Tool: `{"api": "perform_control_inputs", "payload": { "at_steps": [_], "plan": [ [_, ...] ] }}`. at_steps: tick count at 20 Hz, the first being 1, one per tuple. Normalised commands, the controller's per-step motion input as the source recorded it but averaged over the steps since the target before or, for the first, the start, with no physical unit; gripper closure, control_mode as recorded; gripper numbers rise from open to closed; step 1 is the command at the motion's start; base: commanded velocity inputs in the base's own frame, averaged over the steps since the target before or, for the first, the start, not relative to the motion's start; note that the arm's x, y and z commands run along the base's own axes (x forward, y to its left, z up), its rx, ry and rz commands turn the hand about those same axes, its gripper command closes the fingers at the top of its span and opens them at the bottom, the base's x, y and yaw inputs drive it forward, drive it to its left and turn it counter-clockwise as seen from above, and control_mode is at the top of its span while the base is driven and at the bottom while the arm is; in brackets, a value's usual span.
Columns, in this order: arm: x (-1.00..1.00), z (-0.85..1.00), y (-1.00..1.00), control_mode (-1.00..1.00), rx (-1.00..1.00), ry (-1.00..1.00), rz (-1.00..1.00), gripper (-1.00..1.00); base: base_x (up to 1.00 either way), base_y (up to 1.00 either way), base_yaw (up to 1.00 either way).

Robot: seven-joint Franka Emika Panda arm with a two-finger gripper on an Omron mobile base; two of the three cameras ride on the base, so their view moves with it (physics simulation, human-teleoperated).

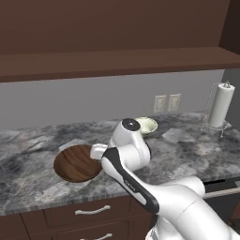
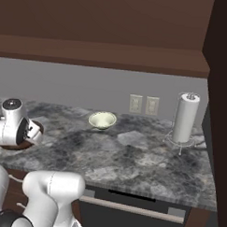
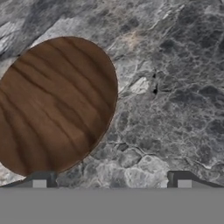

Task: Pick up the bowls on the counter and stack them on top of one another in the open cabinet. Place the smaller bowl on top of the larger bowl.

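The larger bowl [image 1: 77, 163] looks stiff and fairly light, as wood would be, and not fragile — but it is wide and shallow, so the rim is the only sensible place to take hold, one finger inside and one outside. It is dark brown with streaked grain, lying upright near the front edge of the table [image 1: 187, 145], toward its left end. The hand [image 3: 111, 183] hovers just above it with its jaws spread wide and empty, the bowl's near rim beside one fingertip. The smaller bowl [image 2: 102, 120] — glossy, pale cream-green, probably slippery and breakable — sits well apart, near the table's back edge. The open cabinet [image 1: 117, 63] hangs above.
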Motion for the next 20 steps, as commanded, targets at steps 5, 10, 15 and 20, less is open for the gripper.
{"api": "perform_control_inputs", "payload": {
  "at_steps": [5,10,15,20],
  "plan": [
    [0.15,-0.25,0.15,-1.00,0.03,0.00,0.00,-1.00,0.00,0.00,0.00],
    [0.12,-0.19,0.21,-1.00,0.00,0.00,0.00,-1.00,0.00,0.00,0.00],
    [0.11,-0.21,0.18,-1.00,0.00,0.00,-0.01,-1.00,0.00,0.00,0.00],
    [0.13,-0.21,0.14,-1.00,0.02,0.00,-0.01,-1.00,0.00,0.00,0.00]
  ]
}}
